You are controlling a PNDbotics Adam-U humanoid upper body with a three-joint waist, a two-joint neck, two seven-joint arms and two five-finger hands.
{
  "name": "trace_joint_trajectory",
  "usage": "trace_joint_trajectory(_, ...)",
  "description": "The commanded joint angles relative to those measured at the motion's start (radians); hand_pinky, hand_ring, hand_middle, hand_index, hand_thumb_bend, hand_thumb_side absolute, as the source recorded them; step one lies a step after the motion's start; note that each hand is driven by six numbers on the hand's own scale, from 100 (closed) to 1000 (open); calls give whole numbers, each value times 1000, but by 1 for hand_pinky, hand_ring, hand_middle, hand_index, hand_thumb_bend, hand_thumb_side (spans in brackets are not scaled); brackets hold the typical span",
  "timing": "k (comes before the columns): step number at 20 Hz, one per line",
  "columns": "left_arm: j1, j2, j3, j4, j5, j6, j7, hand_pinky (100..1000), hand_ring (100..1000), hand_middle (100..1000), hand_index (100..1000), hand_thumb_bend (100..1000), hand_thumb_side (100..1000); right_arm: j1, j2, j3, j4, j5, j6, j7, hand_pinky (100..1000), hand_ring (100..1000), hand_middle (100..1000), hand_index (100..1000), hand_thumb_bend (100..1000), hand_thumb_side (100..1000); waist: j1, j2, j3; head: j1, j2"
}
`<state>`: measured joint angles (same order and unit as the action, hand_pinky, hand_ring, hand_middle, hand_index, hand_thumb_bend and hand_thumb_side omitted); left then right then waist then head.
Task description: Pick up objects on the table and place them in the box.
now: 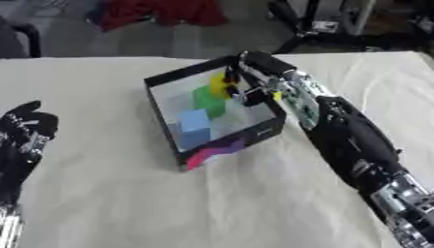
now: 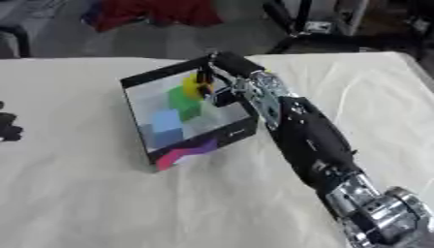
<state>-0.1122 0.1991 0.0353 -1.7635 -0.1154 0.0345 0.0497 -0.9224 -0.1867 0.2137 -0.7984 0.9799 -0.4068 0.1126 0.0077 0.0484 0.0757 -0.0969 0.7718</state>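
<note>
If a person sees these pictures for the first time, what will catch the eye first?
The black box at the table's centre, with blue, green and yellow blocks inside. The right hand reaches over its far right rim; whether it holds anything is unclear. The left hand rests idle at the left edge.

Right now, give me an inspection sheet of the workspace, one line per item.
Surface: table under a pale cloth, wrinkled.
Job's things: black box, open top, turned askew; inside it a blue block, a green block and a yellow block.
Clutter: something yellow just right of the box, mostly hidden by the right hand.
Hands: right hand is over the box's far right corner, fingers reaching inside near the yellow block; whether it holds it is unclear. Left hand idle at the left edge, open.
Cables: nothing seen.
Surroundings: red cloth on the floor beyond the table, black stand legs far right.
</note>
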Motion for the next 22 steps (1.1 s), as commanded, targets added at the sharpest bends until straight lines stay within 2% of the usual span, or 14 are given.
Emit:
trace_joint_trajectory(1, -11, 5, 6, -22, -6, -1, 3, 632, 586, 618, 813, 747, 670, -14, -20, -10, -1, 4, 11, 2, 804, 780, 752, 877, 308, 596, 14, 1, -2, 7, -2)
trace_joint_trajectory(2, -11, 5, 6, -21, -6, -1, 4, 633, 586, 618, 814, 747, 670, -14, -22, -11, -1, 0, 15, 7, 809, 788, 800, 904, 337, 646, 14, 1, -3, 8, -2)
trace_joint_trajectory(4, -9, 5, 7, -20, -6, 0, 4, 633, 586, 618, 814, 747, 670, -14, -31, -13, -10, -18, 23, 17, 819, 810, 863, 933, 368, 686, 14, 1, -6, 11, -2)
trace_joint_trajectory(8, -6, 7, 10, -18, -7, 0, 6, 633, 586, 618, 814, 747, 670, -15, -60, -11, -59, -85, 38, 36, 834, 839, 931, 960, 384, 700, 12, -1, -14, 18, -2)
trace_joint_trajectory(14, -2, 9, 13, -18, -8, 0, 9, 634, 586, 617, 814, 747, 670, -26, -121, -11, -145, -193, 69, 72, 841, 851, 944, 964, 373, 685, 10, -3, -22, 21, -2)
trace_joint_trajectory(15, -1, 10, 13, -18, -8, 0, 9, 634, 586, 617, 814, 747, 670, -28, -132, -15, -154, -213, 78, 74, 841, 851, 943, 960, 257, 729, 10, -3, -23, 22, -2)
trace_joint_trajectory(16, -1, 10, 13, -18, -8, 0, 9, 634, 586, 617, 815, 747, 670, -30, -143, -19, -161, -234, 87, 74, 841, 850, 939, 958, 357, 680, 10, -3, -23, 23, -2)
trace_joint_trajectory(22, 1, 11, 13, -17, -8, 0, 8, 634, 586, 617, 815, 747, 671, -47, -197, -55, -155, -345, 152, 56, 835, 843, 925, 947, 324, 681, 9, -4, -27, 24, -2)
